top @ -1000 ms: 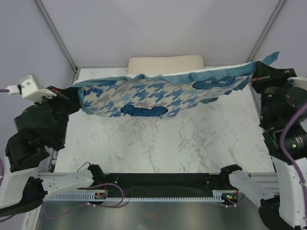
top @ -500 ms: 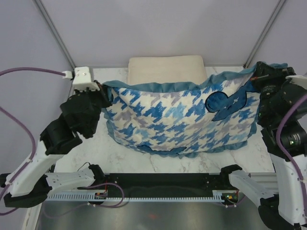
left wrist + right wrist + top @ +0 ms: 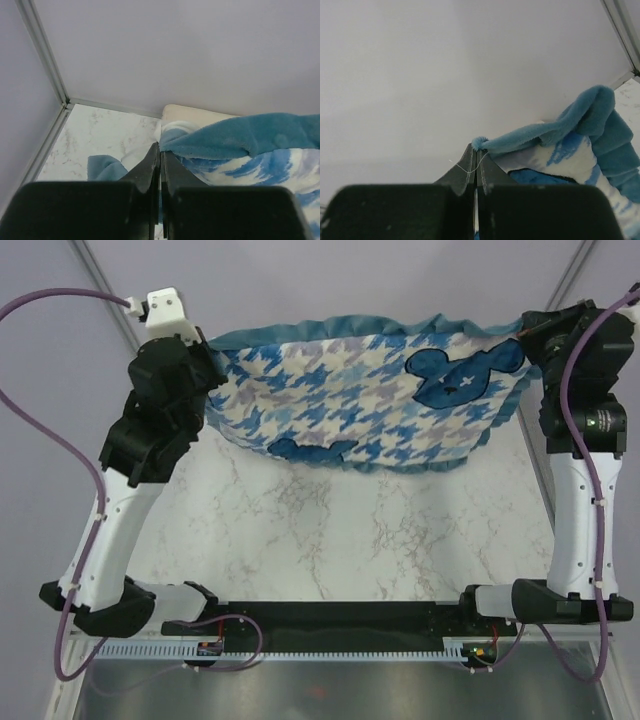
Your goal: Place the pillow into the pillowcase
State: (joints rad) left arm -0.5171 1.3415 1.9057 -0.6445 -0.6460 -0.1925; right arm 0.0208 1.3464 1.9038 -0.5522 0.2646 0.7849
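The pillowcase (image 3: 370,390), blue and white houndstooth with solid blue patches and a blue ruffled edge, hangs stretched in the air over the far part of the table. My left gripper (image 3: 212,352) is shut on its left top corner, seen in the left wrist view (image 3: 160,146) with the blue edge (image 3: 235,140) beside it. My right gripper (image 3: 524,330) is shut on the right top corner, seen in the right wrist view (image 3: 476,148) with the blue edge (image 3: 560,132). The cream pillow (image 3: 200,113) lies at the back behind the cover; in the top view it is hidden.
The white marble table (image 3: 340,530) stretches below the hanging cover. Metal frame posts (image 3: 110,300) and grey walls close in the back corners. The black arm-base rail (image 3: 340,615) runs along the near edge.
Both arms have reached toward the back, carrying the pillowcase through the air. It now hangs farther back and covers the pillow, which showed above it before.
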